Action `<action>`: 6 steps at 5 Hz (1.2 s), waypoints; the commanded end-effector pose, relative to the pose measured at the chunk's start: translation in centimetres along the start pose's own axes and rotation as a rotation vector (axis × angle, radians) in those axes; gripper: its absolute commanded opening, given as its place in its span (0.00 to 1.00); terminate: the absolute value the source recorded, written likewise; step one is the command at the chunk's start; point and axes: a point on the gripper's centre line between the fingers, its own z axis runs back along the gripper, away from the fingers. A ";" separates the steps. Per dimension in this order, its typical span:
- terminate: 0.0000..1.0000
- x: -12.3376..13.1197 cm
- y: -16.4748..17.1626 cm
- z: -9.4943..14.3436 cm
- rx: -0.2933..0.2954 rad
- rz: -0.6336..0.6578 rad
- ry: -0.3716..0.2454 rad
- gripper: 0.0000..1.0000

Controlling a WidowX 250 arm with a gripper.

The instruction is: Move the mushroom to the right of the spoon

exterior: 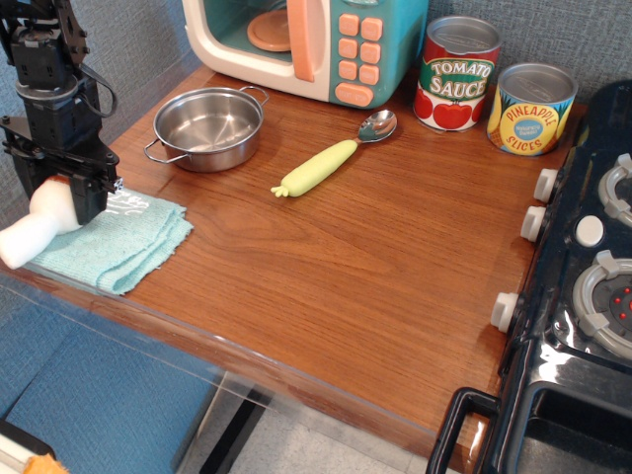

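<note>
At the frame's left edge the hand [67, 193] looks pinched on the mushroom [38, 219] at its cap – stem [26, 237] sticks out, so it could swivel loose before reaching the spoon [332, 158]

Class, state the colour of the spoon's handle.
Light yellow-green; the spoon shows clearly in the single observation.image view, with a silver bowl.

Table [326, 257]: glossy varnished wood, smooth. Pot [207, 126] and spoon [331, 158] bowl: shiny metal (handle matt plastic). Towel [128, 242]: rough woven cloth. Cans [494, 89]: paper labels, metal lids. Stove [583, 296]: glossy black plastic.
</note>
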 end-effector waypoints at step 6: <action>0.00 13.1 -23.5 9.2 -0.114 -0.171 -0.090 0.00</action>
